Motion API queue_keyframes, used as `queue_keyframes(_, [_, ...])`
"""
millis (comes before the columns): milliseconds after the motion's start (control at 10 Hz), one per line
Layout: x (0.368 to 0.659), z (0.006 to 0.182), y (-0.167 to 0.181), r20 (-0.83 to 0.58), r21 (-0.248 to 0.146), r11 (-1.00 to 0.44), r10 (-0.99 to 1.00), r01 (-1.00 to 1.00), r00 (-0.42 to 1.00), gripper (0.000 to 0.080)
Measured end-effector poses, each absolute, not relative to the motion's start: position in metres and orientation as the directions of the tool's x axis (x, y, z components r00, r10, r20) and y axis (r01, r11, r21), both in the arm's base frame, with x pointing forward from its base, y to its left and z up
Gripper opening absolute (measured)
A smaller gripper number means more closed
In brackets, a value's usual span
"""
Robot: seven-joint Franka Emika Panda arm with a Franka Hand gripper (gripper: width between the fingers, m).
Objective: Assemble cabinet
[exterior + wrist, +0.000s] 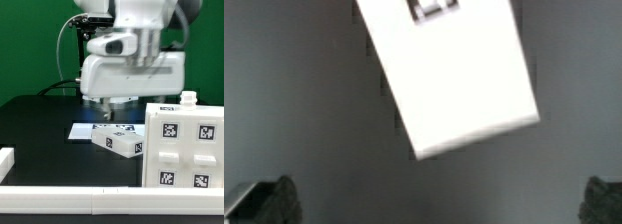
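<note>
The cabinet's large box body stands upright at the exterior view's right, near the front of the black worktop. Its white face shows square recessed panels, four of them carrying black-and-white tags, and a small white knob rises from its top edge. It stands well to the side of the pincer, toward the exterior view's right and nearer the camera.

A smaller white cabinet piece lies flat on the worktop just below and in front of the pincer, tags on its top and side faces, its far end close to the box body. Behind it, a thin flat white sheet, the marker board, lies on the worktop; its tags are mostly hidden by the small piece.

In the wrist view a bright white tilted panel with a dark tag at one end fills much of the frame over the grey-looking worktop; which part it is I cannot tell. The two dark fingertips sit at opposite frame edges, spread wide apart with nothing between them: the pincer is released, hanging above the worktop.

A white rail borders the worktop's near edge, far from the pincer.
</note>
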State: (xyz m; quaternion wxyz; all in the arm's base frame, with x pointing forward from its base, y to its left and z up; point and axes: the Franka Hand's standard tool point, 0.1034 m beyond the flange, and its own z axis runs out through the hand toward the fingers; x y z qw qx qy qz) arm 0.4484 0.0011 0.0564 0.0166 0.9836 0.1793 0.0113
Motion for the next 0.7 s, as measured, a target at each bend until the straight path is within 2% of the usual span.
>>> queue_keyframes(100, [0.437,0.042,0.0,0.011,0.044,-0.939,0.341,0.341,0.94,0.0797])
queue_keyframes(300, [0.425,0.023,-0.003,0.007,0.057,-0.938,0.342,0.341,0.94,0.0797])
queue_keyframes(700, [0.42,0.009,-0.005,-0.02,0.056,-0.945,0.321,0.322,0.947,0.0797])
